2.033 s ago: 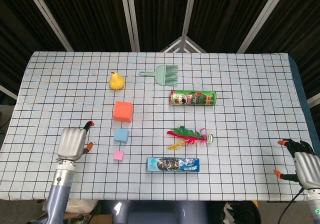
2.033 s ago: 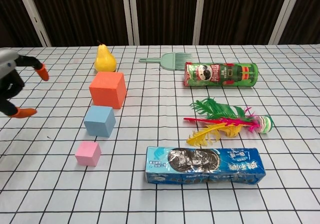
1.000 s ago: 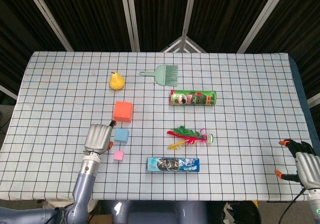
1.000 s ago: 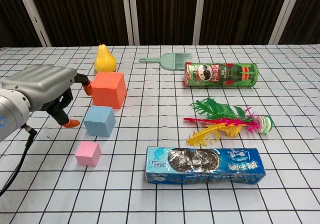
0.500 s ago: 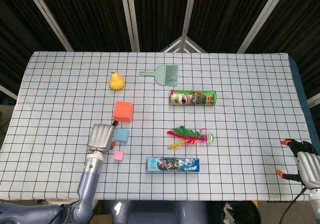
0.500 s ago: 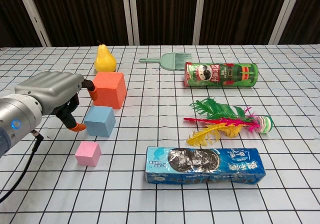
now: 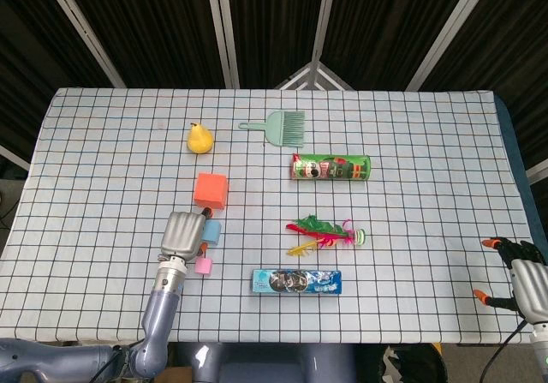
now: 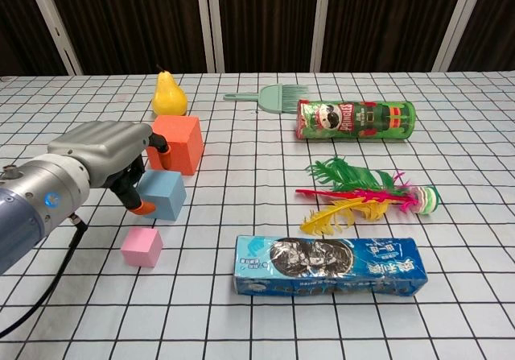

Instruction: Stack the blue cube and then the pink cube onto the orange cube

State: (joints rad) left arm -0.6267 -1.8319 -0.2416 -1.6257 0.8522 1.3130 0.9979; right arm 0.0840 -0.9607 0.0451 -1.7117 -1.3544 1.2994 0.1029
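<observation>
My left hand is at the blue cube, on its left side. In the chest view the orange-tipped fingers curl around the cube's near-left face, and one tip sits at its upper left edge beside the orange cube. I cannot tell whether the fingers press the cube or only bracket it; the cube sits flat on the surface. In the head view the hand covers the left part of the blue cube.

Cube column, far to near: orange cube, blue cube, pink cube. Orange and blue are close together with a narrow gap; the pink cube lies apart, just near-right of my left wrist. No cube is stacked.

My right hand shows only in the head view, at the surface's near-right edge, well apart from everything. Its fingers are spread and it holds nothing.

Other items: yellow pear beyond the orange cube; green brush; green chip can lying on its side; feather toy; blue cookie box near the front edge.
</observation>
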